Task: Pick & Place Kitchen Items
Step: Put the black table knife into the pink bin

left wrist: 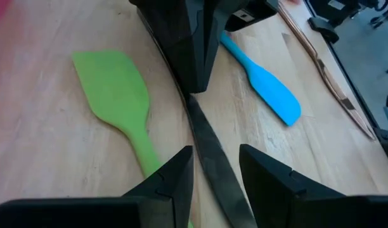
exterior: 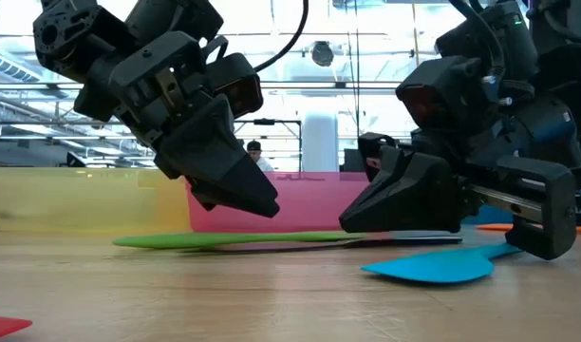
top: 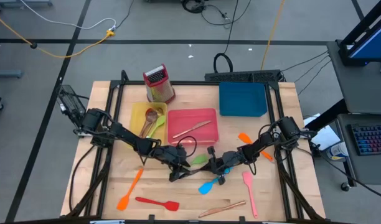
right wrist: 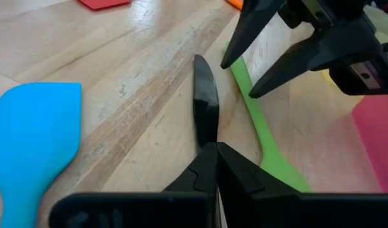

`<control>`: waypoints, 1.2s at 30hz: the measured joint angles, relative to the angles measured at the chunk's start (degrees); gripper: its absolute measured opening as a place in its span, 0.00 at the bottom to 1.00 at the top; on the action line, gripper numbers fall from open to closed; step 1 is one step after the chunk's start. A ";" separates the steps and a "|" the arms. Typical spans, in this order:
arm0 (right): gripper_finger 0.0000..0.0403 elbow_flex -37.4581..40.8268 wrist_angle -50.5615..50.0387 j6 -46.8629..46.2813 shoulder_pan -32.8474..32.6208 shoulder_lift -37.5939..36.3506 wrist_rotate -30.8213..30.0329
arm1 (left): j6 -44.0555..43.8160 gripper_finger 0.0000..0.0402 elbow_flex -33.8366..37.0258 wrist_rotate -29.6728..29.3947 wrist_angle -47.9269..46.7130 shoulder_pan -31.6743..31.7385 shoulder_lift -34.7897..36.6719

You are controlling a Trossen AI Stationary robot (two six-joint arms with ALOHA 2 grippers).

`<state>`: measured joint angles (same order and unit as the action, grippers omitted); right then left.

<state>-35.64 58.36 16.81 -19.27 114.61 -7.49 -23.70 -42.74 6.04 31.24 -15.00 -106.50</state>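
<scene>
A slim dark metal piece of cutlery [left wrist: 210,149] lies between my two grippers near the table's middle. My right gripper [right wrist: 214,149], also seen from above [top: 216,167], is shut on its right end. My left gripper [left wrist: 216,155] is open at its other end [top: 178,171], one finger on each side; I see no touch. A green spatula [left wrist: 115,95] lies flat on the table just beyond the cutlery. Just nearer than it lies a blue spatula [right wrist: 35,133]. My right gripper pinches the dark cutlery by its right end [right wrist: 206,130] between its two fingers. The fingers come from the table's right, slanting a little downward, and lie along the piece. The cutlery juts out past the fingertips toward my left gripper; whether its free end [right wrist: 202,66] rests on the table I cannot tell.
At the back stand a yellow tray [top: 138,115] with utensils, a pink tray [top: 206,115], a blue tray [top: 242,99] and a grater [top: 158,84]. Orange [top: 129,190], red [top: 158,203] and pink [top: 248,191] spatulas and a copper-coloured piece [top: 221,208] lie near the front edge.
</scene>
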 joint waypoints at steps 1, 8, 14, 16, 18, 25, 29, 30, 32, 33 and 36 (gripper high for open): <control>0.00 0.00 -0.19 -0.11 0.00 0.00 0.00 | -0.46 0.33 0.00 0.01 -0.02 0.00 0.00; 0.01 -0.02 -0.27 -3.19 0.14 -0.03 0.24 | -1.78 0.33 0.00 -0.02 -0.07 -0.02 0.00; 0.14 0.00 0.46 -5.47 0.81 -0.04 3.33 | -2.57 0.33 0.00 -0.25 0.00 -0.02 0.00; 0.20 0.00 0.54 -5.77 1.22 -0.34 4.42 | -2.57 0.33 0.00 -0.26 0.04 -0.02 0.00; 0.26 0.00 -0.05 -6.68 1.74 -0.87 5.72 | -2.57 0.33 0.00 -0.28 0.09 -0.02 0.00; 0.35 0.02 -0.88 -8.78 3.50 -2.90 15.21 | -2.54 0.33 0.00 -0.33 0.28 -0.02 0.00; 0.34 0.00 -6.17 -8.68 3.99 -5.77 15.27 | -2.54 0.33 0.00 -0.50 0.44 -0.01 0.00; 0.33 0.00 -7.82 -9.09 4.15 -6.17 15.28 | -2.54 0.33 0.00 -0.48 0.44 -0.02 0.00; 0.32 0.00 -10.59 -10.31 4.31 -6.32 15.25 | -2.54 0.33 0.00 -0.48 0.42 -0.02 0.00; 0.31 0.00 -11.57 -10.83 4.28 -6.31 15.25 | -2.54 0.33 0.00 -0.49 0.43 -0.02 0.00; 0.30 -0.02 -13.10 -11.69 4.26 -6.40 15.28 | -2.37 0.33 0.00 -0.60 0.42 -0.02 0.00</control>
<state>-35.66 45.26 5.13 -15.00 108.20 7.79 -26.06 -42.74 5.45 31.66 -15.03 -106.50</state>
